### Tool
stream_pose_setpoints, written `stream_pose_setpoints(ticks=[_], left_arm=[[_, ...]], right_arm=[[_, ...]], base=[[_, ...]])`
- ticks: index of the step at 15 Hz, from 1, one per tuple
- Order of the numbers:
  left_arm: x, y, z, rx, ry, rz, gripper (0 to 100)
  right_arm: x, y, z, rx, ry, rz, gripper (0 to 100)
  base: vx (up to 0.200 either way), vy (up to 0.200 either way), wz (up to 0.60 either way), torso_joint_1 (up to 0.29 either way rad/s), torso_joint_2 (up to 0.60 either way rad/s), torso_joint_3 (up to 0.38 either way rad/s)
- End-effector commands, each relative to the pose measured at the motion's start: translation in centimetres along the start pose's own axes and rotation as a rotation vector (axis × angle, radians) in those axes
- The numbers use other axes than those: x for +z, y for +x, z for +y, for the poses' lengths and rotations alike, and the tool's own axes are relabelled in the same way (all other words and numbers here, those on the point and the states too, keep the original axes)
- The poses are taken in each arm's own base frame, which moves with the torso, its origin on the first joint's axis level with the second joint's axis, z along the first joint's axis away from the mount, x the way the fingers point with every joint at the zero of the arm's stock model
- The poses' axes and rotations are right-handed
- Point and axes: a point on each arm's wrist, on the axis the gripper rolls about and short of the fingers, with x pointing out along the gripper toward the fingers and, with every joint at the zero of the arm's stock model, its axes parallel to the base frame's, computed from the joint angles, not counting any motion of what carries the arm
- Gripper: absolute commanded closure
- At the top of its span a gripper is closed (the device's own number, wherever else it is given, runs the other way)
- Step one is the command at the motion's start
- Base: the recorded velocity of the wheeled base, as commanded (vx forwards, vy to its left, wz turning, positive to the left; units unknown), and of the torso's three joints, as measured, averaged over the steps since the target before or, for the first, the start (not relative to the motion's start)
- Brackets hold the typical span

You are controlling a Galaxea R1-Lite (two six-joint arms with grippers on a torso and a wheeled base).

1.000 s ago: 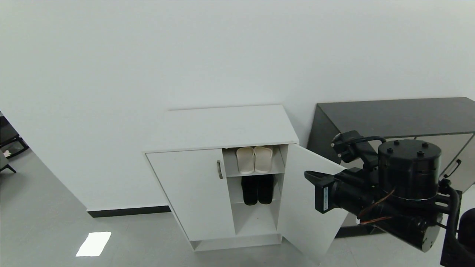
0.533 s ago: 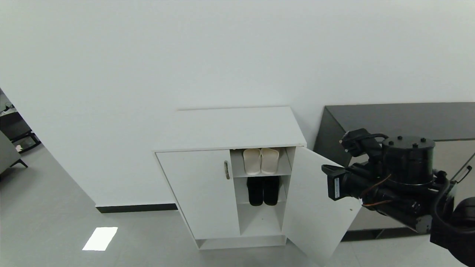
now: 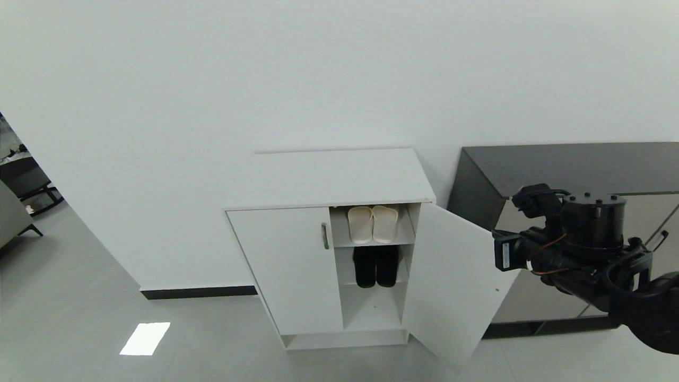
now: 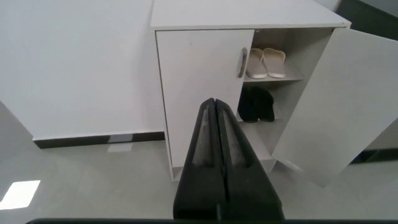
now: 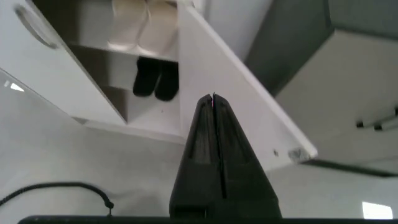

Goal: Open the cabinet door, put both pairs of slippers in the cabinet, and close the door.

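**While the door (image 3: 451,281) is standing open, both pairs are sitting inside**

Left tool (image 4: 214,104), fingers together, is facing the cabinet (image 3: 339,178). White slippers (image 3: 373,224) are lying on the top shelf (image 3: 371,245), black slippers (image 3: 376,266) just below. Right tool (image 5: 213,99), fingers together, is hovering near the door.

You faced a white wall (image 3: 159,79) above grey floor (image 3: 63,297) with a bright light patch (image 3: 144,338); a dark sideboard (image 3: 573,159) stood right.
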Motion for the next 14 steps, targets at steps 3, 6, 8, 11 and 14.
stream_pose_setpoints(ticks=[3, 6, 8, 11, 14], left_arm=[[0.0, 0.0, 0.0, -0.001, -0.001, 0.002, 100], [0.0, 0.0, 0.0, -0.001, -0.001, 0.002, 100], [0.0, 0.0, 0.0, 0.001, -0.001, 0.002, 100], [0.0, 0.0, 0.0, 0.001, -0.002, 0.002, 100], [0.0, 0.0, 0.0, 0.001, -0.002, 0.002, 100]], right_arm=[[-0.5, 0.4, -0.1, -0.002, -0.002, 0.02, 100], [-0.8, 0.9, -0.2, -0.004, -0.001, 0.028, 100], [-0.8, 2.0, -2.0, -0.04, 0.021, 0.026, 100], [-1.6, 4.5, -6.5, -0.112, 0.065, 0.046, 100], [-1.8, 5.6, -8.8, -0.149, 0.086, 0.035, 100]], base=[[-0.067, 0.0, 0.0, -0.002, 0.0, -0.001], [0.0, 0.0, 0.0, 0.0, 0.0, 0.0], [0.0, 0.0, 0.0, 0.0, 0.0, 0.0], [0.0, 0.0, 0.0, 0.0, 0.0, 0.0], [0.0, 0.0, 0.0, 0.0, 0.0, 0.0]])
